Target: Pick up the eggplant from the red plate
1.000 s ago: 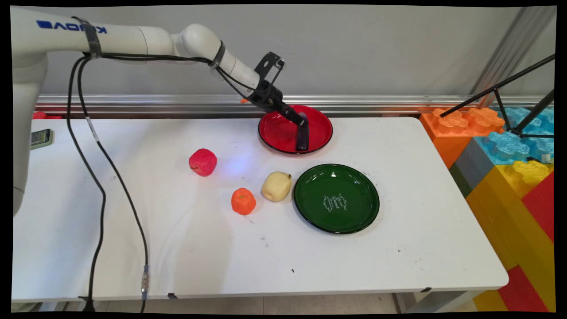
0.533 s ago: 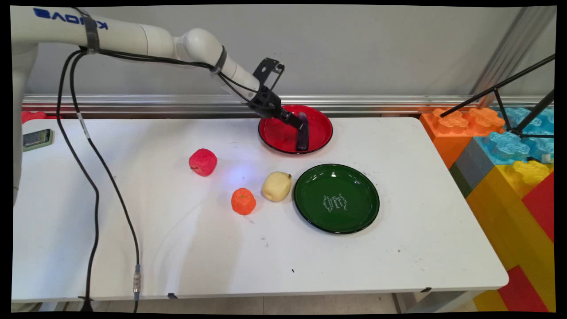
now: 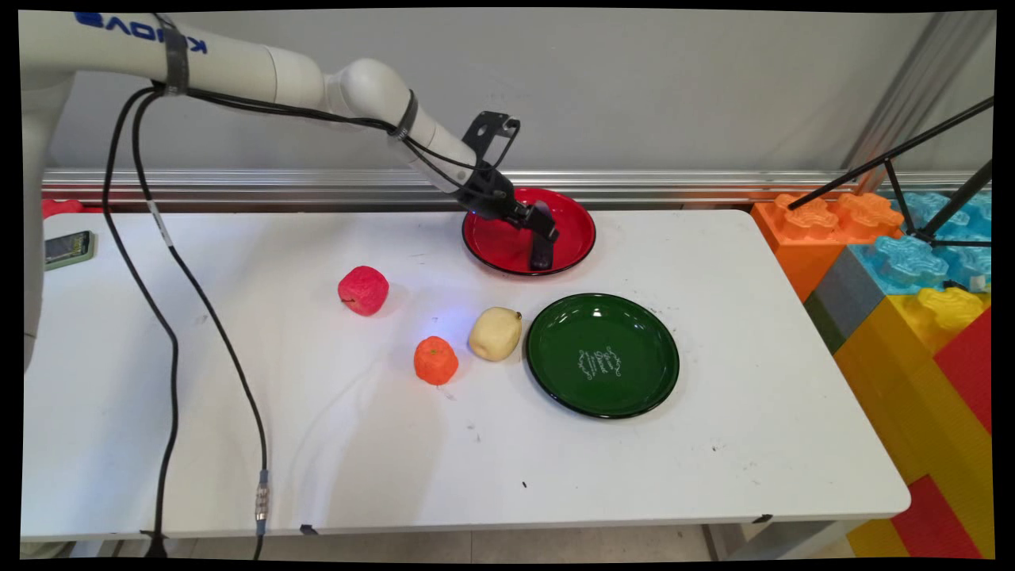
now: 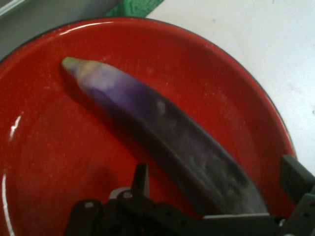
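Note:
A dark purple eggplant point(image 4: 162, 128) lies in the red plate point(image 4: 44, 147) with its pale tip pointing away from the hand. My gripper point(image 4: 217, 184) straddles its thick end, open, and a gap shows on each side between the fingers point(image 4: 141, 178) and the eggplant. In the main view the gripper point(image 3: 545, 228) hangs over the red plate point(image 3: 492, 238) at the table's back, just above the eggplant point(image 3: 541, 255). A green plate point(image 3: 634, 388) sits in front of the red one.
A yellow pear point(image 3: 496, 334) lies beside the green plate's left rim, an orange point(image 3: 435, 360) left of it, and a red apple point(image 3: 363, 290) further left. A phone point(image 3: 67, 248) rests at the far left. Coloured blocks point(image 3: 912, 262) stand off the table's right end.
The hand has shifted slightly to the right and lower over the red plate. The eggplant now shows less below the gripper and rests in the plate.

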Tool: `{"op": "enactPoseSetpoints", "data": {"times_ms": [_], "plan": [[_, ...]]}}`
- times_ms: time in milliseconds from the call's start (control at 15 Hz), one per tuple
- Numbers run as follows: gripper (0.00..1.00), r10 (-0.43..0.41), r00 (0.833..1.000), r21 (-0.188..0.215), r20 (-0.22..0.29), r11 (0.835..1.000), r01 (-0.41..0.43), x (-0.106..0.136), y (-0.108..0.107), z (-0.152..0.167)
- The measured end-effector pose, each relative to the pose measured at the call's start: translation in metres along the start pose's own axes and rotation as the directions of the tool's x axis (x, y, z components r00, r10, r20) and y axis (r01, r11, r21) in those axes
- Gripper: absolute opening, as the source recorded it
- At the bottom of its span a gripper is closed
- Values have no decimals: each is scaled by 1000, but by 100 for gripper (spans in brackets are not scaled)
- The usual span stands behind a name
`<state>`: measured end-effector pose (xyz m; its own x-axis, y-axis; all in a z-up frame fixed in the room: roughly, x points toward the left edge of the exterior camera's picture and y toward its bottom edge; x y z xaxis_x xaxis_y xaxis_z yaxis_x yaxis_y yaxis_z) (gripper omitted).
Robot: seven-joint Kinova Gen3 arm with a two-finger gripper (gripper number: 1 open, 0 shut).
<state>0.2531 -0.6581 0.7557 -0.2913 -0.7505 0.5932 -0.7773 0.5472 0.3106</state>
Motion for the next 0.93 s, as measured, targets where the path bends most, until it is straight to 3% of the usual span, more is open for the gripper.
{"op": "enactPoseSetpoints", "data": {"times_ms": [933], "plan": [[100, -8, 1000, -11, -21, 1000, 7, 0, 10, 20]]}}
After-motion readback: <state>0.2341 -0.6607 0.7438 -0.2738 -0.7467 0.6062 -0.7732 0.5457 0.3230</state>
